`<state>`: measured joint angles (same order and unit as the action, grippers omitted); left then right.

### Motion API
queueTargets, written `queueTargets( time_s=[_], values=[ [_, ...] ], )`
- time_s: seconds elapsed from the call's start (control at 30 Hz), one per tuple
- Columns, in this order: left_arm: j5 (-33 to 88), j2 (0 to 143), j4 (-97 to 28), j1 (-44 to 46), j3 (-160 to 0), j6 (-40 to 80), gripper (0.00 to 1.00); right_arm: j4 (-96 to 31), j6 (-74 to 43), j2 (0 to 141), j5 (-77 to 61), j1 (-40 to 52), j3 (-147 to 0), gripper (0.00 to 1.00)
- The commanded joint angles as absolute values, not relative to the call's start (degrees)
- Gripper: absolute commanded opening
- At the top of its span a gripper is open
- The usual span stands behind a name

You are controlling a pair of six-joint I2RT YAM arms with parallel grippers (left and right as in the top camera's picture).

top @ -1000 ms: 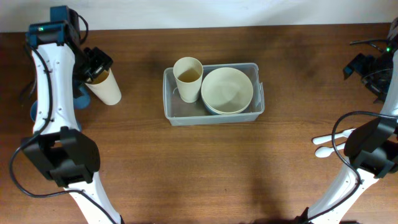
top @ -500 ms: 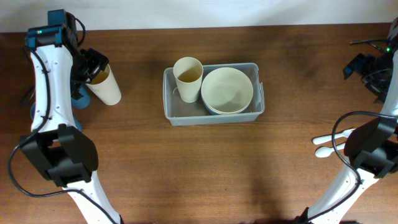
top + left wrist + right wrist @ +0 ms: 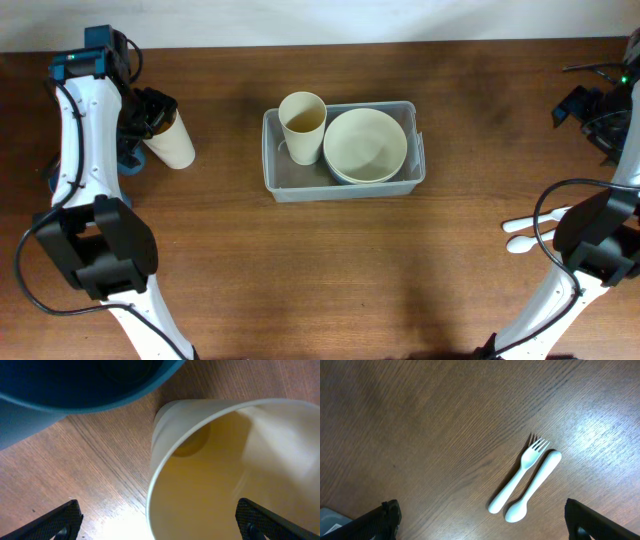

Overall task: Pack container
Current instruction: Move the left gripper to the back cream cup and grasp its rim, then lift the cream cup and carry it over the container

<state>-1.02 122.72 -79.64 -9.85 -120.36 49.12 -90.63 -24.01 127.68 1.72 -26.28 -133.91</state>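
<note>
In container [image 3: 340,191], bowl [image 3: 366,143], cup [image 3: 303,125] hide most floor.

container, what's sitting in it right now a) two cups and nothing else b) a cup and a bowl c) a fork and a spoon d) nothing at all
B: the container holds a cream cup at its left end and a round bowl beside it, while the fork and spoon lie out on the table.
</note>
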Motion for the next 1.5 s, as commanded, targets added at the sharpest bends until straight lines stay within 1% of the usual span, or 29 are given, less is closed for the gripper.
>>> queueTargets(
  time_s=[0.0,0.4,0.43,0.5,0.57,0.63,0.77,0.83,0.9,0.93,1.13,1.23,1.37,1.47],
  values=[
    [-1.30,123.00,-78.78,-10.31,-119.11,49.95,1.00,-90.59,-24.47,127.07,2.63,-26.65,-133.67,0.99],
    [-2.35,123.11,-77.95,-10.31,-117.84,49.89,1.00,-90.59,-24.47,127.07,2.63,-26.65,-133.67,0.99],
    [-2.37,123.11,-77.97,-10.28,-117.84,49.87,0.96,-90.59,-24.47,127.07,2.63,-26.65,-133.67,0.99],
    [-2.33,123.11,-78.06,-10.28,-117.84,49.84,0.83,-90.59,-24.47,127.07,2.63,-26.65,-133.67,0.99],
    [-2.33,123.11,-78.11,-10.28,-117.84,49.87,0.74,-90.59,-24.47,127.07,2.63,-26.65,-133.67,0.99],
    [-2.33,123.11,-78.08,-10.28,-117.84,49.87,0.60,-90.59,-24.47,127.07,2.63,-26.65,-133.67,0.99],
    [-2.35,123.11,-78.00,-10.28,-117.84,49.87,0.24,-90.59,-24.47,127.07,2.63,-26.65,-133.67,0.99],
    [-2.35,123.13,-78.02,-10.28,-117.84,49.87,0.10,-90.59,-24.47,127.07,2.63,-26.63,-133.67,0.99],
    [-2.35,123.13,-78.02,-10.28,-117.84,49.87,0.03,-90.59,-24.47,127.07,2.63,-26.65,-133.67,0.99],
    [-2.35,123.11,-78.04,-10.28,-117.84,49.87,0.02,-90.59,-24.47,127.07,2.63,-26.65,-133.67,0.99],
    [-2.04,123.11,-78.41,-10.28,-117.84,49.87,0.02,-90.59,-24.47,127.07,2.63,-26.65,-133.67,0.99],
    [0.54,123.09,-78.39,-10.28,-117.95,49.12,0.02,-90.59,-24.47,127.07,2.63,-26.65,-133.67,0.99],
    [4.40,123.00,-78.43,-10.28,-119.57,45.93,0.02,-90.59,-24.47,127.07,2.63,-26.65,-133.67,0.99],
    [5.17,122.58,-78.43,-10.17,-122.28,42.41,0.02,-90.59,-24.47,127.07,2.63,-26.65,-133.67,0.99]
  ],
)
